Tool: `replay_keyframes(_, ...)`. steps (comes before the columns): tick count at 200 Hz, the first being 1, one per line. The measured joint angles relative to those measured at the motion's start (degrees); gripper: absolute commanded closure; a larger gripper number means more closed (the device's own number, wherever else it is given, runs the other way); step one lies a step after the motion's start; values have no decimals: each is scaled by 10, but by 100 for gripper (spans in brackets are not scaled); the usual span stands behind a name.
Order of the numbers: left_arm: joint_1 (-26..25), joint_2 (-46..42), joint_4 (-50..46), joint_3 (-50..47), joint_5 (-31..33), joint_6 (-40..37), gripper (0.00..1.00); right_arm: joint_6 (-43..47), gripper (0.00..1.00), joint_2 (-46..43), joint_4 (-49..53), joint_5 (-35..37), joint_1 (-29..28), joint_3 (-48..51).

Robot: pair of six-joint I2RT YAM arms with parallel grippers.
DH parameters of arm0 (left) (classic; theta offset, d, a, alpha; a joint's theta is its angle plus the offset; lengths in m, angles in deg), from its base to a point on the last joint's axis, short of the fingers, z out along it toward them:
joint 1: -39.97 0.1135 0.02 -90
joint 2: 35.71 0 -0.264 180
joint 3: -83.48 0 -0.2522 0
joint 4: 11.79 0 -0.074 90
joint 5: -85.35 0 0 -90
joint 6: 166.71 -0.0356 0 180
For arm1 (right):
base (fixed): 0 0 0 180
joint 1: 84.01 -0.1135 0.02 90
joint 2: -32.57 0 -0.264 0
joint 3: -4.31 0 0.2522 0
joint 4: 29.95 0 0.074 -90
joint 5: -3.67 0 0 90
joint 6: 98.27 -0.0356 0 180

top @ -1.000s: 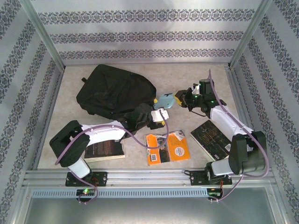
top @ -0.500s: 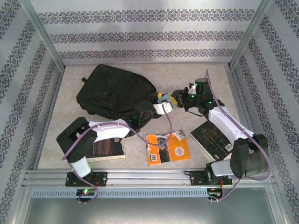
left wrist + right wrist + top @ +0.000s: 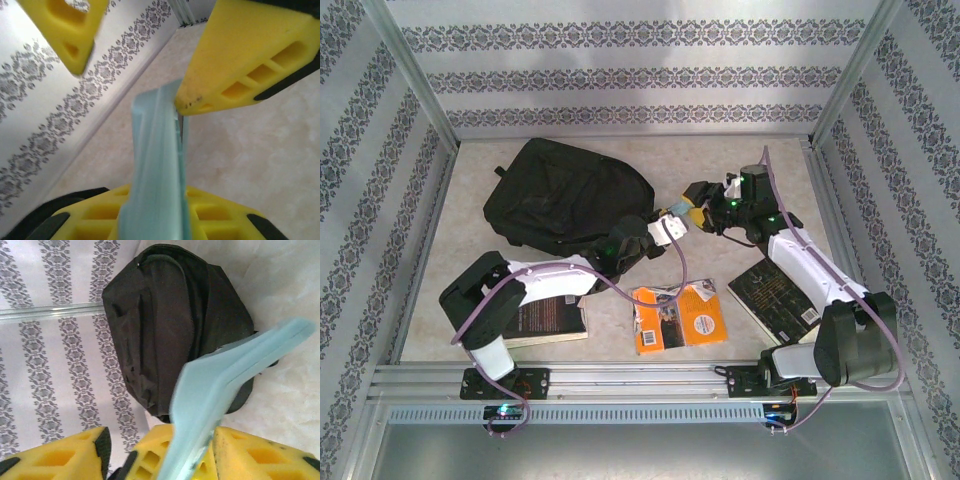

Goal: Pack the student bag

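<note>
Now we are watching handover: left gripper (image 3: 672, 221), wide a second ago, is clamping blue pad (image 3: 225, 375); right gripper (image 3: 693, 211), clamped before, is spreading wide, one finger touching pad's edge. We are judging pad now with left arm, ready for loading. Bag (image 3: 565, 195) is lying flat, far-left of centre, just beside grippers; long axis running left-right, loop-handle end pointing left.

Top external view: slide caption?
Left end effector grips pale blue item, right end effector open, beside the student bag.
</note>
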Motion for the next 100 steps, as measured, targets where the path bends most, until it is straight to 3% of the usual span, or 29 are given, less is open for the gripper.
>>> replay_keyframes(39, 31, -45, -53, 0, -36, 153, 85, 44, 27, -43, -2, -3, 23, 0)
replay_keyframes(67, 63, -88, -99, 0, -73, 254, 83, 118, 28, -74, 16, 2, 48, 1)
replay_keyframes(80, 86, -112, -134, 0, -109, 308, 77, 158, 30, -88, 26, 7, 48, 6)
replay_keyframes(100, 139, -140, -185, 7, -207, 389, 77, 207, 32, -97, 32, 1, 43, 17)
